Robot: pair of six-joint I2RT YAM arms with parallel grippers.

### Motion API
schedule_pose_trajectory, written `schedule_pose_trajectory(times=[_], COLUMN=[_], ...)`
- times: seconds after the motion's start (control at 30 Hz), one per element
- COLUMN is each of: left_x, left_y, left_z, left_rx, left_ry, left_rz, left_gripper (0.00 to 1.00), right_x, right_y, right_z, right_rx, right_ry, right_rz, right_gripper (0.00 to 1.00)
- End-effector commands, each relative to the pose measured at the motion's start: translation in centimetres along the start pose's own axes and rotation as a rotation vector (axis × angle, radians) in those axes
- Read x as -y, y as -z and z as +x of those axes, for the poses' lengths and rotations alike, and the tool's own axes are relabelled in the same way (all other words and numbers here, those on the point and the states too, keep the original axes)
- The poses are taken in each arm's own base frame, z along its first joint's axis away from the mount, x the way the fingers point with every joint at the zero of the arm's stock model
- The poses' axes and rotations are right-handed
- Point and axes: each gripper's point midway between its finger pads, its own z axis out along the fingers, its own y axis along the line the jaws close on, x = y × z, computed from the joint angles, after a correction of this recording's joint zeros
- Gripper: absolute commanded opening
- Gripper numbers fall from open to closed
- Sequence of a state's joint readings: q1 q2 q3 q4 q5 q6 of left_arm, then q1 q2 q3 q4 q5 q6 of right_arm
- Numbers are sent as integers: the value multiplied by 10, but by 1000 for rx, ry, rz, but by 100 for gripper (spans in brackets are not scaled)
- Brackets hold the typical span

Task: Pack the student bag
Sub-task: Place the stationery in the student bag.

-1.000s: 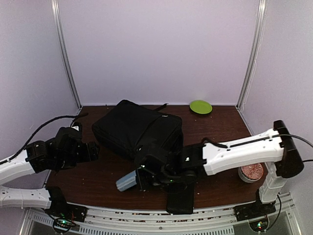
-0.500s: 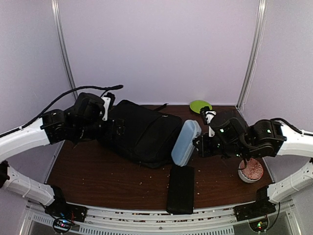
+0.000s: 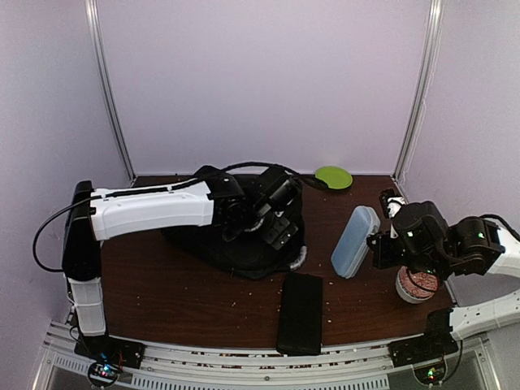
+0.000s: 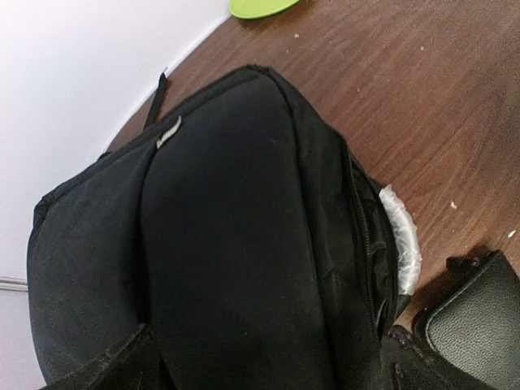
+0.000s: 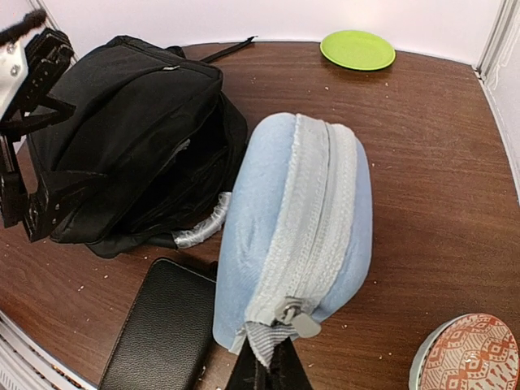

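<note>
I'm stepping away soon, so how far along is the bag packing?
Partly done at most: no packed item shows in the bag's opening. In hand: the right gripper holds the blue pouch, outside the bag; the left gripper hovers open over the bag. Left: pouch, and probably the black case.

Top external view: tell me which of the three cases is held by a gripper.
The light blue pouch, pinched at its zipper end by the right gripper. The student bag and the slim black case lie on the table.
</note>
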State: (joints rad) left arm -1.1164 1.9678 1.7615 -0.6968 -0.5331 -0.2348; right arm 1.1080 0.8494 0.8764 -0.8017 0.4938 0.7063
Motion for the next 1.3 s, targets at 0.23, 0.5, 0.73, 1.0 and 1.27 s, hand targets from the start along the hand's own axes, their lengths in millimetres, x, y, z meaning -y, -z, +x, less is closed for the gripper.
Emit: schedule_pose_trajectory(times=[0.23,0.5,0.73,1.0,1.27], left_x=[18,30,11,-38,-79], left_y=[-29,-41,-54,-42,13], left_z=[16,27,46,40,1], left_rx=[-90,-115,-177,-154,-16], left_ry=[-148,-188,-184,-37,116], left_rz=[-75,-124,-237,-250,-251], left_gripper=[98,98,92,49,0], right_x=[22,21,5,-23,-41], right_y=[-1,-7,-18,-27,-19], right_z=[-5,-1,5,-10,-45], right_rx=[68,62,59,88,173], right_ry=[-89,-103,-160,-260,-332], right_rz=[23,16,-69,-207,-297], right_gripper=[0,0,0,0,0])
